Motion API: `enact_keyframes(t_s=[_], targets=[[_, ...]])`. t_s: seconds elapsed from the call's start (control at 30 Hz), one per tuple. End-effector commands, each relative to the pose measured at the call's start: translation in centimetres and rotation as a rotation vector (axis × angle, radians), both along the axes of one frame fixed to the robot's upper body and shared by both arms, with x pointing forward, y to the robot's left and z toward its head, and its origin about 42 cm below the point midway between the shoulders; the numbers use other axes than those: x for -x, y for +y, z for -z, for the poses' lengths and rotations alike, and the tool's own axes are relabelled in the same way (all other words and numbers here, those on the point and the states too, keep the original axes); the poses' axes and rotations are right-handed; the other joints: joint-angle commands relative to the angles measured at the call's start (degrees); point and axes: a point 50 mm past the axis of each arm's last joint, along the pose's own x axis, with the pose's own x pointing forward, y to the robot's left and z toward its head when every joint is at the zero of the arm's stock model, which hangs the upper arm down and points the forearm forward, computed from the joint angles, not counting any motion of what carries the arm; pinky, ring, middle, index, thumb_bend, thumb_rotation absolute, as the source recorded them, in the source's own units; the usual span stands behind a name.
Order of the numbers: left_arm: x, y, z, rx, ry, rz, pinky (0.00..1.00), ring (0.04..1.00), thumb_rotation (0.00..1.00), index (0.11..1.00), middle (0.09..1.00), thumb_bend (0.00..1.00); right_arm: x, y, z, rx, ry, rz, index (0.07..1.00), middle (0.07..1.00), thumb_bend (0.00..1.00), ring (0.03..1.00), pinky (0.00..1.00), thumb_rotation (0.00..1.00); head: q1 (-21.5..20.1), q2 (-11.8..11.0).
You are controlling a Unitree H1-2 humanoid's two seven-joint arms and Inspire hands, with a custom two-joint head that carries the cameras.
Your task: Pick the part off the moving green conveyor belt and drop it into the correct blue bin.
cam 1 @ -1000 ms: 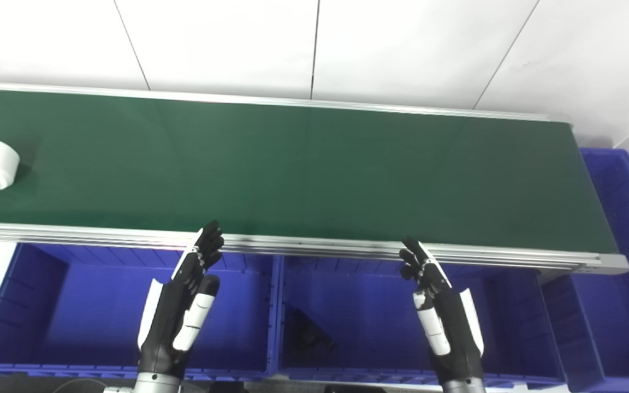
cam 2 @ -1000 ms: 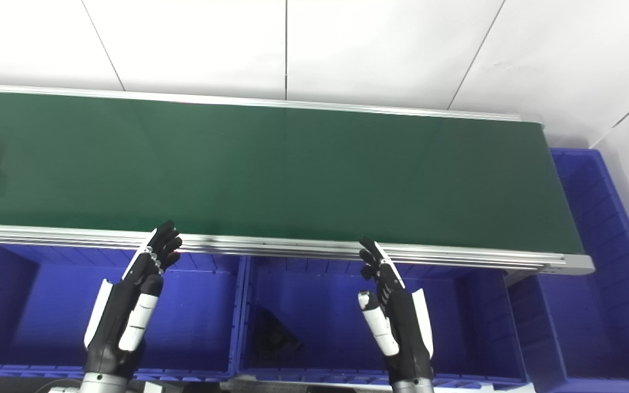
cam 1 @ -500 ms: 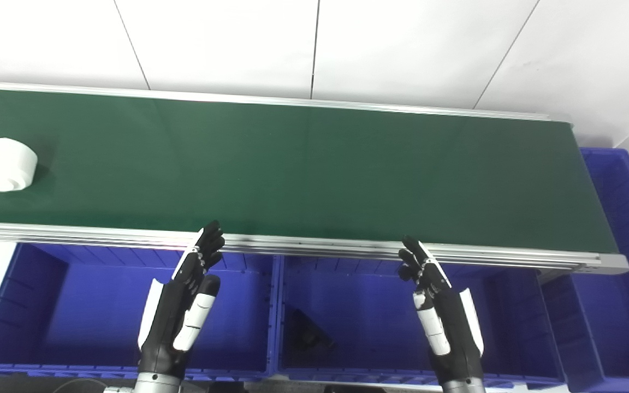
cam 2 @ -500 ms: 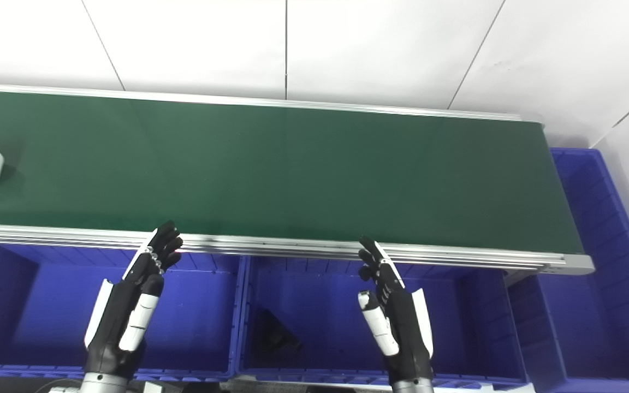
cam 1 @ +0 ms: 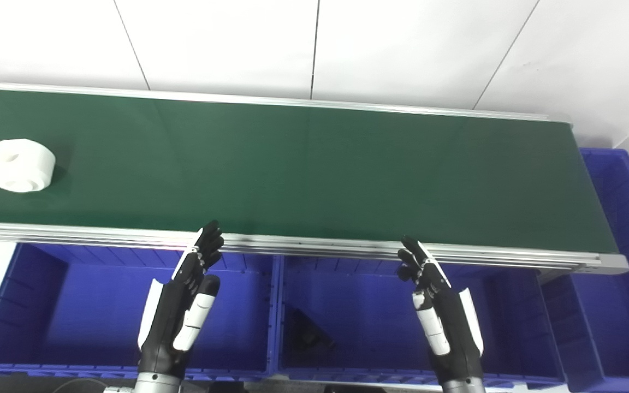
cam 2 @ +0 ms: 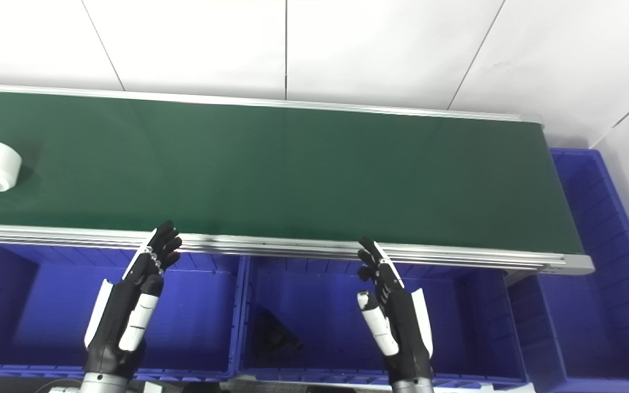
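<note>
Both black-and-white robot hands, left hand [cam 1: 181, 305] and right hand [cam 1: 445, 314], wait spread and empty over blue plastic bins [cam 1: 47, 305], while a white, seemingly plastic cylindrical part [cam 1: 19, 165] rides the green conveyor belt [cam 1: 314, 169] at nine o'clock.

No readable text, label, brand, number or sign shows anywhere in either view.

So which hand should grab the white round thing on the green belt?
Probably the left hand. The white part lies at the belt's left end, nearer that side. The right hand waits farther away. Both are open.
</note>
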Motion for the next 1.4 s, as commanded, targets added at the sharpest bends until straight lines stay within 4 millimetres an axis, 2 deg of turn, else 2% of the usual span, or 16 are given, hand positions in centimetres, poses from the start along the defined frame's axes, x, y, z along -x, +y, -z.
enact_keyframes(t_s=[0.0, 0.17, 0.2, 0.37, 0.5, 0.63, 0.93, 1.03, 1.2, 1.23, 1.3, 1.37], targets=[[-0.1, -0.2, -0.7, 0.006, -0.046, -0.003, 0.90, 0.911, 0.90, 0.918, 0.930, 0.54, -0.2, -0.1, -1.1, -0.006, -0.083, -0.010, 0.898, 0.937, 0.74, 0.914, 0.89, 0.91, 0.22, -0.40], [0.1, -0.5, -0.2, -0.005, -0.047, -0.002, 0.88, 0.903, 0.89, 0.915, 0.923, 0.53, 0.0, -0.5, -0.7, -0.009, -0.076, -0.010, 0.903, 0.939, 0.76, 0.914, 0.88, 0.92, 3.31, -2.23], [0.2, -0.7, -0.1, -0.008, -0.048, -0.003, 0.88, 0.903, 0.89, 0.915, 0.923, 0.53, 0.1, -0.7, -0.6, -0.010, -0.073, -0.008, 0.903, 0.939, 0.76, 0.914, 0.88, 0.92, 5.64, -3.13], [0.2, -2.1, 0.7, -0.006, -0.045, -0.012, 0.82, 0.862, 0.83, 0.865, 0.885, 0.55, 0.3, -2.2, 0.6, -0.010, -0.081, -0.017, 0.913, 0.952, 0.75, 0.927, 0.91, 0.93, 11.77, -5.65], [0.3, -3.3, 1.2, -0.012, -0.041, -0.008, 0.78, 0.838, 0.77, 0.831, 0.861, 0.50, 0.6, -3.6, 1.5, -0.017, -0.078, -0.022, 0.944, 0.977, 0.74, 0.951, 0.94, 0.97, 17.57, -8.23], [0.1, -4.3, 1.5, -0.008, -0.043, -0.017, 0.73, 0.805, 0.75, 0.798, 0.832, 0.56, 0.7, -4.3, 1.7, -0.031, -0.049, -0.013, 0.980, 0.986, 0.76, 0.958, 0.97, 0.99, 19.58, -8.90], [-0.3, -5.2, 2.0, 0.011, -0.048, -0.021, 0.69, 0.791, 0.68, 0.785, 0.822, 0.57, 0.4, -5.1, 2.1, -0.025, -0.053, -0.043, 1.000, 1.000, 0.71, 0.993, 1.00, 1.00, 23.14, -10.56], [-0.5, -5.4, 2.1, 0.010, -0.045, -0.017, 0.69, 0.785, 0.66, 0.775, 0.818, 0.59, 0.2, -5.3, 2.0, -0.027, -0.048, -0.047, 1.000, 1.000, 0.71, 0.994, 1.00, 1.00, 24.31, -10.54], [-0.8, -5.2, 1.8, 0.007, -0.055, -0.013, 0.68, 0.781, 0.56, 0.760, 0.814, 0.55, -0.2, -5.1, 2.0, -0.010, -0.070, -0.056, 1.000, 1.000, 0.69, 1.000, 1.00, 1.00, 25.04, -9.82], [-0.8, -5.1, 1.7, 0.007, -0.061, -0.011, 0.67, 0.774, 0.55, 0.761, 0.812, 0.57, -0.3, -5.1, 2.0, -0.009, -0.072, -0.058, 1.000, 1.000, 0.70, 1.000, 1.00, 1.00, 25.04, -9.82], [-1.0, -4.4, 0.9, 0.004, -0.091, -0.006, 0.64, 0.734, 0.54, 0.749, 0.786, 0.69, -0.4, -4.8, 1.8, -0.011, -0.067, -0.052, 1.000, 1.000, 0.71, 1.000, 1.00, 1.00, 24.89, -9.28], [-2.0, -3.0, -0.9, 0.004, -0.187, 0.002, 0.59, 0.682, 0.46, 0.694, 0.719, 0.83, -0.5, -4.5, 1.6, -0.017, -0.059, -0.042, 1.000, 1.000, 0.73, 0.995, 1.00, 1.00, 24.24, -7.81]])
